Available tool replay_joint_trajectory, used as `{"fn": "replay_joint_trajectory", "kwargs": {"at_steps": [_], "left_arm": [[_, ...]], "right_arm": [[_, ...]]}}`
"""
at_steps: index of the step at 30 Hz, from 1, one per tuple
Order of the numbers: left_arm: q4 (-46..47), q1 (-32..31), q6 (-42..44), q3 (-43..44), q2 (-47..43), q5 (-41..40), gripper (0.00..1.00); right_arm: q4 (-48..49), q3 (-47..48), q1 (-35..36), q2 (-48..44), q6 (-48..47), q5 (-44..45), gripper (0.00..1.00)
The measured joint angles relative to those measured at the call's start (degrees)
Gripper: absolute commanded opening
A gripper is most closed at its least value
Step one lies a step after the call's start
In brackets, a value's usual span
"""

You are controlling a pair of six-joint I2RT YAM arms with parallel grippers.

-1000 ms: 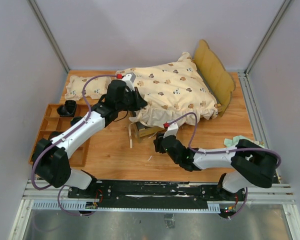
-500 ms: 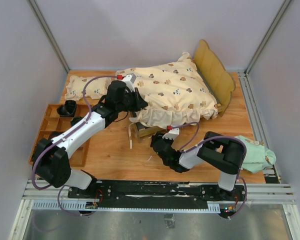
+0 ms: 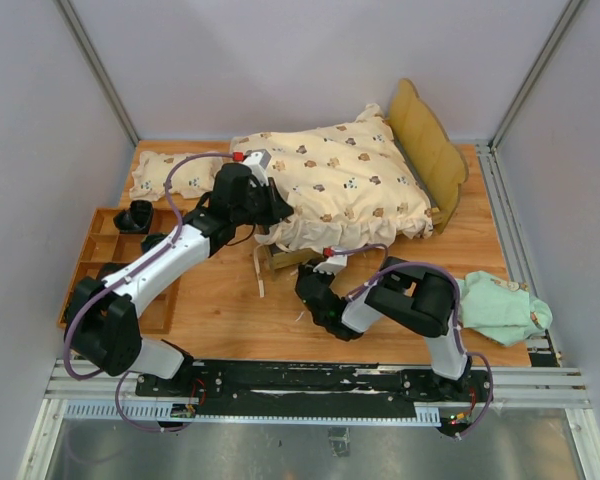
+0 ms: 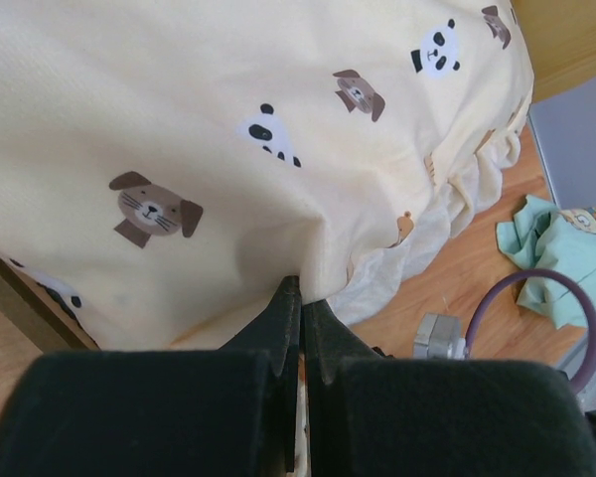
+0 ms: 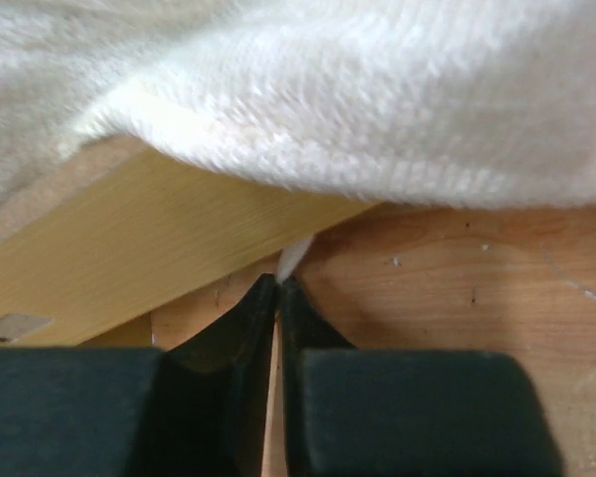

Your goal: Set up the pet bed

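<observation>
Over the last second the right arm has folded its elbow in toward the middle, uncovering a mint-green cloth (image 3: 500,305) at the right edge. Its gripper has crept a little left along the foot of the bed.

From where I stand, the pet bed (image 3: 432,140) sits at the back right of the table (image 3: 230,300), its wavy headboard upright at the far end. Most of the frame is buried under the bear-print quilt (image 3: 340,180), which is heaped on top and spills over the near end.

The left gripper (image 3: 272,208) is pressed together on a fold at the quilt's left edge, and its wrist view shows the fabric puckering at the fingertips. The right gripper (image 3: 308,282) is low on the table, right at the wooden rail. Its fingers are all but together, with what looks like a thin pale strap (image 5: 294,256) pinched between them.

Further off are a small matching pillow (image 3: 170,175) at the back left and the wooden compartment tray (image 3: 100,260) on the left.

My worry is the strap. A hard pull could drag the light frame across the wood, or the sliver could slip free. The left pinch holds only a small fold, so tugging the quilt may lose it or bunch the cover further.
</observation>
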Motion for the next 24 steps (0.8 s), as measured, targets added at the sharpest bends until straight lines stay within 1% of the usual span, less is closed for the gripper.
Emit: {"fn": "replay_joint_trajectory", "kwargs": {"at_steps": [5,7,11,15,21,23,24], "left_arm": [[-0.1,0.0,0.2,0.0,-0.6,-0.1,0.0],[-0.1,0.1,0.2,0.0,-1.0,-0.1,0.0],[0.4,0.4,-0.2,-0.5,-1.8,0.2,0.0],[1.4,0.6,-1.0,-2.0,-1.8,0.9,0.01],[4.8,1.4,-3.5,-4.8,-1.8,4.1,0.01],[6.0,1.6,-4.4,-5.6,-1.8,4.9,0.05],[6.4,1.7,-4.8,-5.9,-1.8,5.3,0.11]], "right_arm": [[7.5,-4.7,-0.3,-0.1,-5.6,-4.6,0.0],[8.5,-7.1,-0.3,-1.8,-7.3,-7.0,0.0],[6.8,-11.5,0.4,-6.8,-10.1,-10.8,0.0],[7.4,-16.9,2.7,-11.1,-13.7,-14.8,0.0],[2.9,-22.3,6.6,-22.6,-18.8,-22.2,0.0],[-0.2,-22.4,8.9,-26.7,-20.8,-23.5,0.0],[-1.8,-22.4,9.8,-28.3,-21.6,-24.0,0.0]]}}
